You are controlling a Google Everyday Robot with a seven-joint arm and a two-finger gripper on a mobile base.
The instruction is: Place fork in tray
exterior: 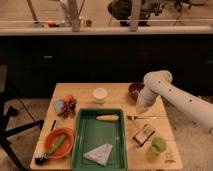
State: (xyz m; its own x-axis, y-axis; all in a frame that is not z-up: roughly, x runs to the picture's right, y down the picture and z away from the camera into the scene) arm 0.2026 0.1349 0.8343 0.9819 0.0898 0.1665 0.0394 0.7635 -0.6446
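Note:
The fork (142,118) is thin and silvery and lies flat on the wooden table just right of the tray's top right corner. The deep-green tray (89,136) sits at the table's front middle and holds a yellow corn cob (107,118) and a pale folded napkin (98,154). My white arm comes in from the right and bends down. My gripper (140,109) hangs just above the fork's left end, close to the tray's rim.
An orange bowl (58,142) with a green item and a thin dark stick utensil (52,125) lie left of the tray. A white cup (100,95), a dark red bowl (134,90), fruit (65,106), a brown packet (143,134) and a green cup (158,145) stand around it. A chair (10,127) is at left.

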